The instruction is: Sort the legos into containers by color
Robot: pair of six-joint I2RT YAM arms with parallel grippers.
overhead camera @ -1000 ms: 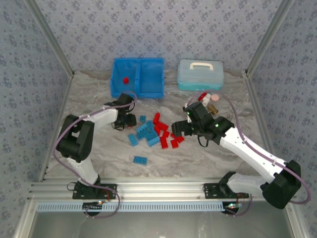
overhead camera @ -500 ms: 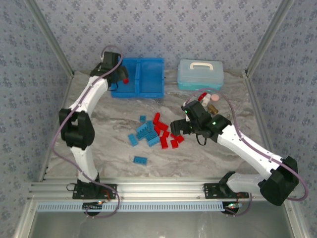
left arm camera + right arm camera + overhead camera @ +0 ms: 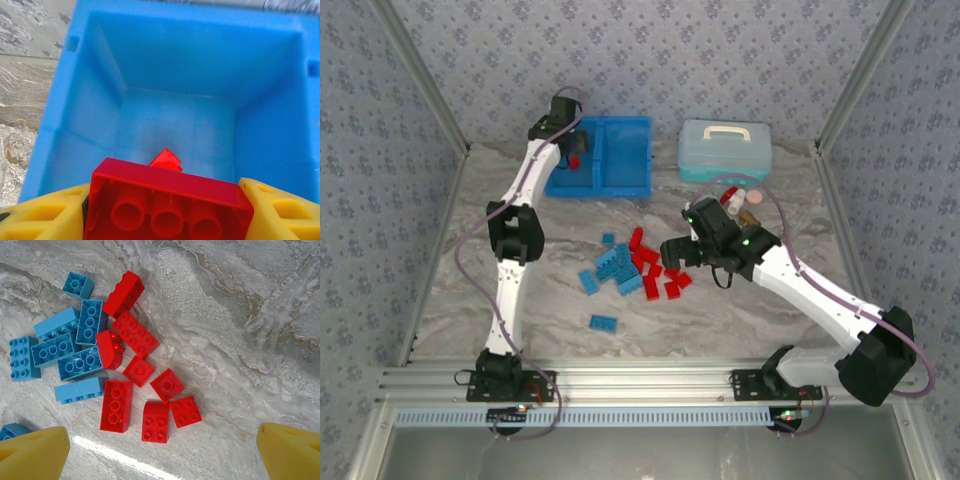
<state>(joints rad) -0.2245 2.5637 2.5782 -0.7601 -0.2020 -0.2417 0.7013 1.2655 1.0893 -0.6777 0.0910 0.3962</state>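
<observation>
Loose legos [image 3: 116, 405] on tabletop [image 3: 240, 315], red toward the right arm and blue toward the left, lying beneath and ahead of right fingers [image 3: 35, 452], which are spread apart. Farther back, left fingers [image 3: 45, 215] clamped on red brick [image 3: 165, 205], long axis spanning them, hollow underside showing, poised over left bin compartment [image 3: 85, 120]. One red piece [image 3: 166, 160] inside.

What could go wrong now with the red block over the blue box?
The red brick in the left fingers hangs above the bin's left compartment; dropped, it might bounce off the red piece already inside. The right fingers are open over a crowded pile where blue bricks touch red ones, so they might nudge or catch both colours.
</observation>
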